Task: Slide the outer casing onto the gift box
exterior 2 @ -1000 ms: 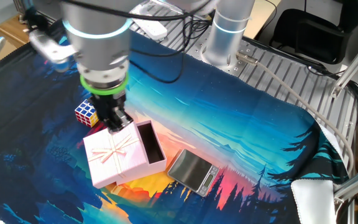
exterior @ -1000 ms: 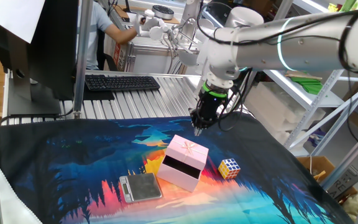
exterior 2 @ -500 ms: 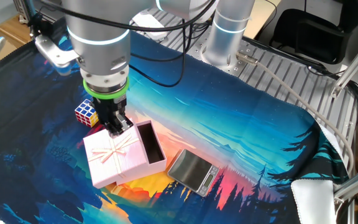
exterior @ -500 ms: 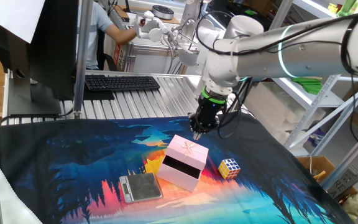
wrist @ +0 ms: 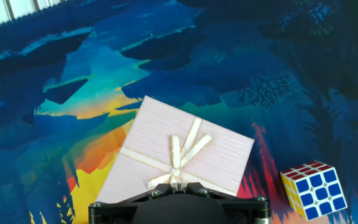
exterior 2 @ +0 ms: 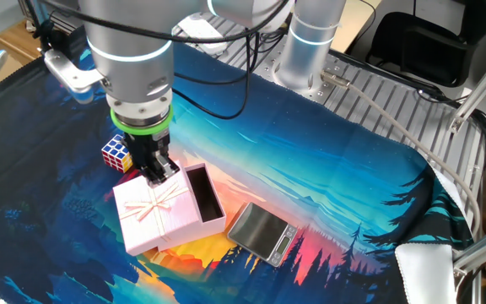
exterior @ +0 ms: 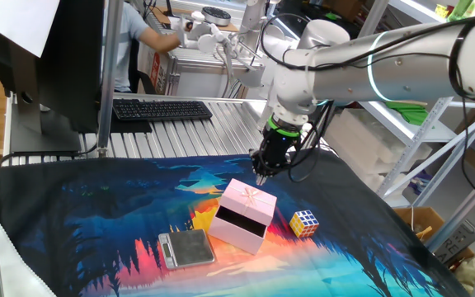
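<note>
Landmark: the outer casing (exterior 2: 157,211) lay on the printed mat (exterior 2: 327,169); every place below is taken from it.

Gripper: the gripper (exterior 2: 157,172) hung above the casing's top, near the bow; its fingers looked drawn close together and held nothing, though whether they touched the cardboard could not be told (the hand view (wrist: 181,198) showed only the dark base of the hand over the bow).

Casing axis: its long axis ran from the back end to the open mouth.

Gift box: the gift box (exterior 2: 204,196) sat inside the casing's mouth; only its pale rim and dark inside showed there (exterior: 239,223); how deep it had gone was not clear.

Contents: nothing could be seen within the dark tray.

Judgement: the coming move probably called for a push along that long axis, toward the mouth; a push off the axis might have skewed the sleeve.

Neighbours: the puzzle cube (exterior 2: 117,153) stood near the casing's side; the grey device (exterior 2: 262,234) lay just beyond the mouth.
</note>
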